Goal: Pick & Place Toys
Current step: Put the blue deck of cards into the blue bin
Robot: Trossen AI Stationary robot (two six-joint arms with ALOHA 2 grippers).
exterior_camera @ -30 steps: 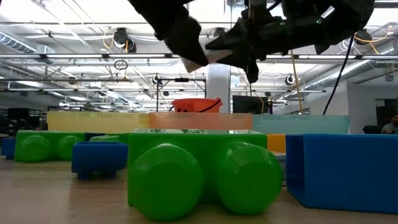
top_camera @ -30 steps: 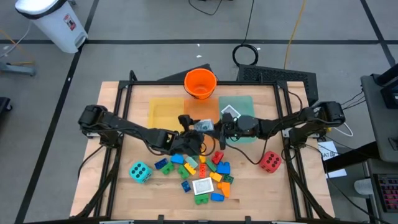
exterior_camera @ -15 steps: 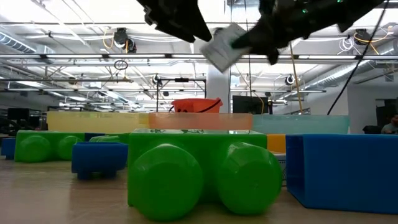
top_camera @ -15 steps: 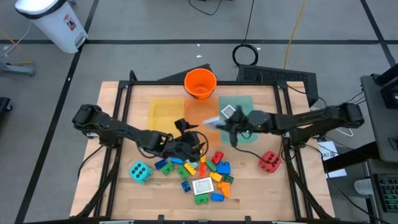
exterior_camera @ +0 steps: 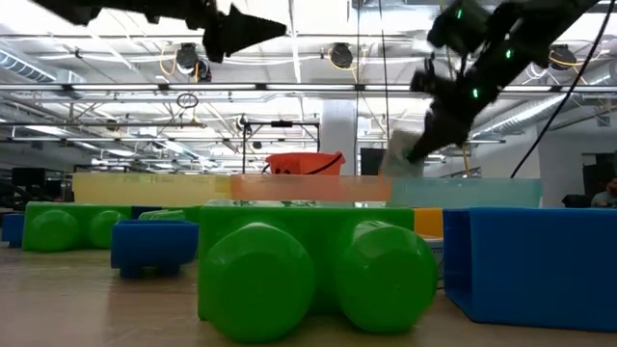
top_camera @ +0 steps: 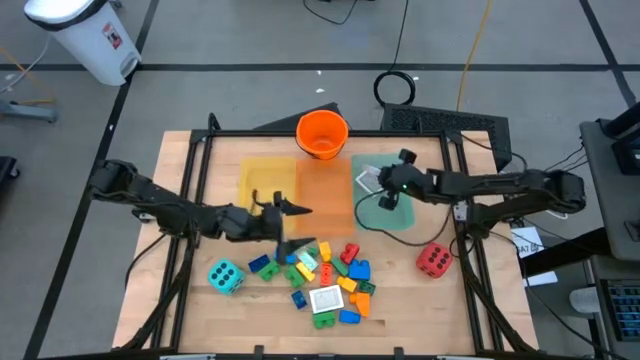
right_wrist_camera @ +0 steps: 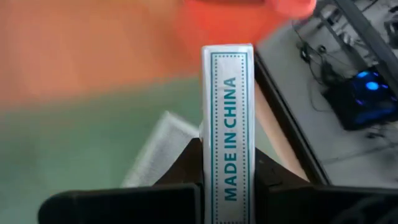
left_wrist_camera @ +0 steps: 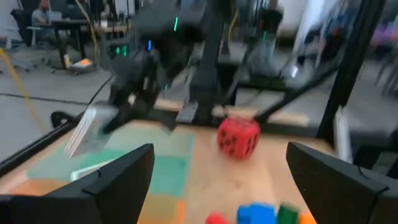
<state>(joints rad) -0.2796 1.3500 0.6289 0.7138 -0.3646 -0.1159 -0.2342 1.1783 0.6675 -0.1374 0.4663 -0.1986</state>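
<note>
High view, nearest first: bricks [top_camera: 325, 275] heaped at six o'clock on the bench [top_camera: 200, 300]. Left pincer [top_camera: 285, 225] hangs released just above the heap, at nine o'clock of centre. Farther out, right pincer [top_camera: 385, 192] clenches a white card pack [right_wrist_camera: 227, 124] over the green tray [top_camera: 400, 215], toward one o'clock.

glossy plastic bricks [top_camera: 330, 275], matt wooden table [top_camera: 420, 310]

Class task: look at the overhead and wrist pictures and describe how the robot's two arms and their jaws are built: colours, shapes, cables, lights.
Both arms are dark, slim and jointed. The left gripper has pointed black jaws, broad and flat in its wrist view. The right gripper is dark too, with small green lights and black cables along its arm.
</note>
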